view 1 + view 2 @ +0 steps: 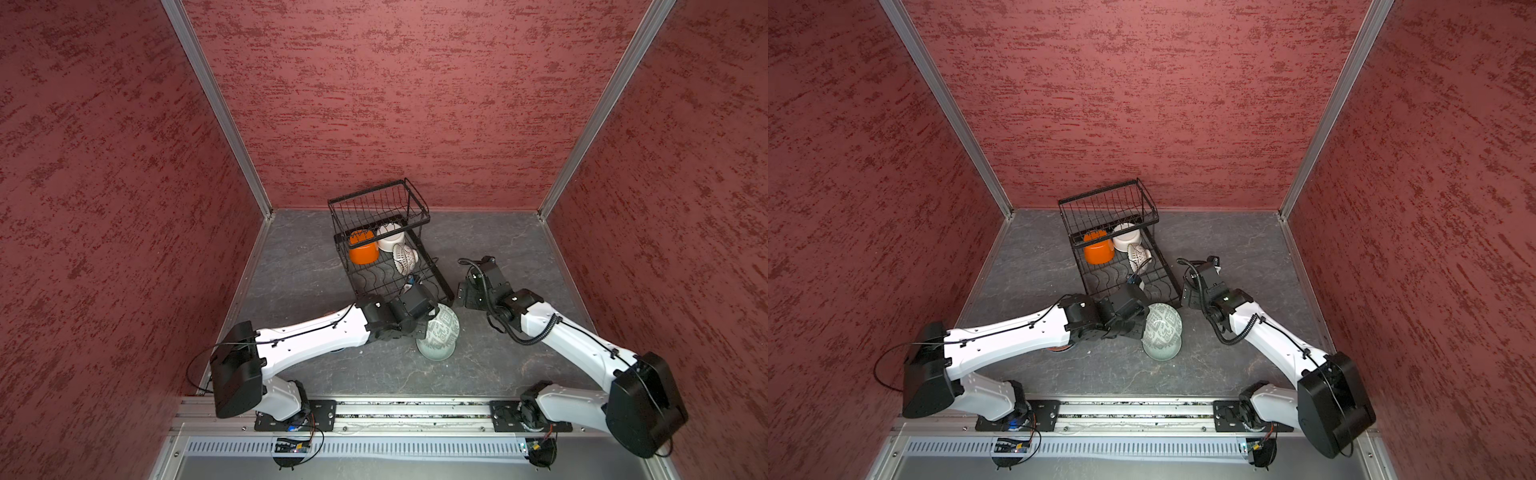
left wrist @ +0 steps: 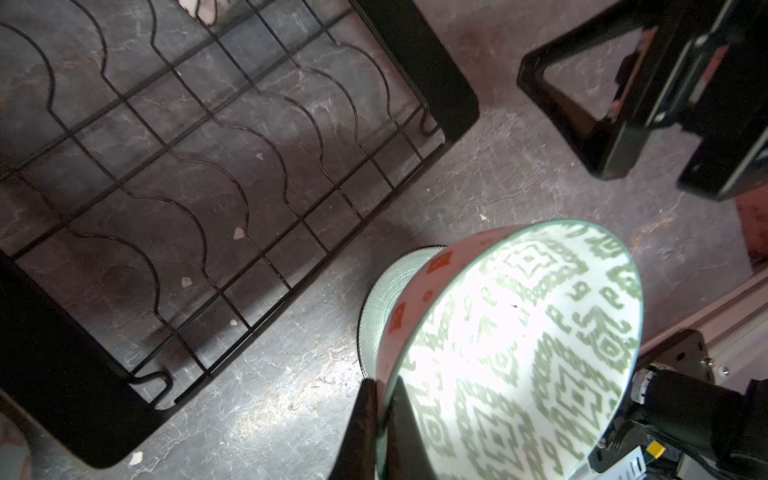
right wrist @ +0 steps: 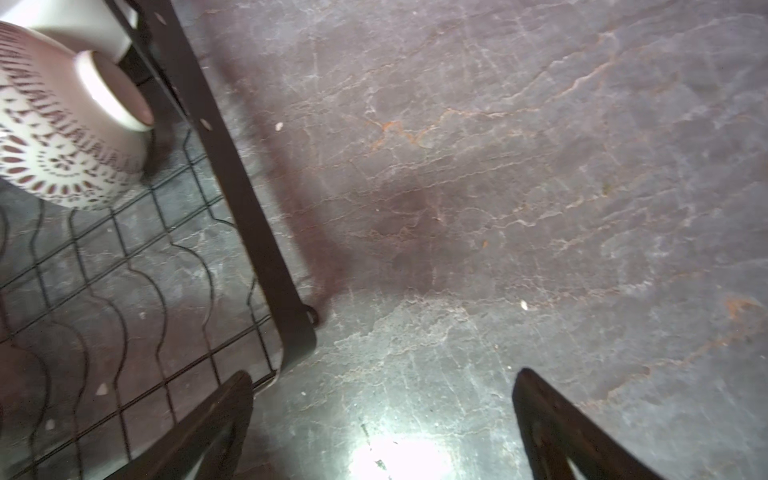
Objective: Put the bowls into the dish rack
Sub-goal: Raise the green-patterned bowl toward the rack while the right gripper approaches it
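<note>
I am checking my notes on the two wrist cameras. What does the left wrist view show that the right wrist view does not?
Only the left wrist view: the left gripper shut on the rim of a tilted green-patterned bowl. Only the right wrist view: a brown-patterned bowl on its side in the dish rack; the left view catches at most a sliver of it. Both: the rack's wavy wire floor, the dark table and the open right gripper.

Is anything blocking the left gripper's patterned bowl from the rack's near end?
Nothing visible: the green-patterned bowl, held by the left gripper, hangs beside the bare near dividers of the dish rack; the right gripper stands aside.
</note>
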You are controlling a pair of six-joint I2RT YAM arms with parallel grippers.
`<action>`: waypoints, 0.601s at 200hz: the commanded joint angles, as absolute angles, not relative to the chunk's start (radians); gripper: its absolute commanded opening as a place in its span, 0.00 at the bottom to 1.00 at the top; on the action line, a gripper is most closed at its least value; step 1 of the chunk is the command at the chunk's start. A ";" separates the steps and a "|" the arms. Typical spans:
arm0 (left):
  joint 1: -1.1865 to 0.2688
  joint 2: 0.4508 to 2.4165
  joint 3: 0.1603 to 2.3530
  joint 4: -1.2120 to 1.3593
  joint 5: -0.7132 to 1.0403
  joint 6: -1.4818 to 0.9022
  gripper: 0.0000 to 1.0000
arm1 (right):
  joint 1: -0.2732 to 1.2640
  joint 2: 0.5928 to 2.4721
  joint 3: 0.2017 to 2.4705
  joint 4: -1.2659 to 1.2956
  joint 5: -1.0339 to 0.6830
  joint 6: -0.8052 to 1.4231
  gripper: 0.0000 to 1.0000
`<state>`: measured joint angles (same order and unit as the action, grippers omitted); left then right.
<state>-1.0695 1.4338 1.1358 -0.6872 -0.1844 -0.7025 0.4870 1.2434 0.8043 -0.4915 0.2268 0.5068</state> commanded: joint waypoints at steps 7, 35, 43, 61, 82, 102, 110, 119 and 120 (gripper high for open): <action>-1.024 1.353 1.097 -0.648 -0.208 -0.704 0.00 | 0.480 1.211 0.878 -0.481 0.163 0.481 0.99; -0.985 1.299 1.057 -0.676 -0.226 -0.719 0.00 | 0.484 1.188 0.932 -0.510 0.118 0.484 0.99; -0.973 1.286 1.048 -0.684 -0.231 -0.723 0.00 | 0.493 1.187 0.951 -0.523 0.117 0.486 0.96; -0.941 1.259 1.029 -0.697 -0.237 -0.730 0.00 | 0.528 1.190 0.995 -0.562 0.132 0.483 0.92; -0.902 1.232 1.013 -0.718 -0.237 -0.730 0.00 | 0.579 1.195 1.038 -0.586 0.137 0.482 0.87; -0.870 1.207 0.993 -0.736 -0.237 -0.728 0.00 | 0.629 1.200 1.068 -0.595 0.136 0.482 0.83; -0.863 1.195 0.982 -0.736 -0.238 -0.730 0.00 | 0.649 1.204 1.079 -0.595 0.134 0.481 0.82; -0.852 1.181 0.972 -0.735 -0.236 -0.730 0.00 | 0.675 1.213 1.091 -0.594 0.130 0.482 0.80; -0.850 1.180 0.971 -0.735 -0.236 -0.730 0.00 | 0.677 1.214 1.092 -0.594 0.129 0.483 0.80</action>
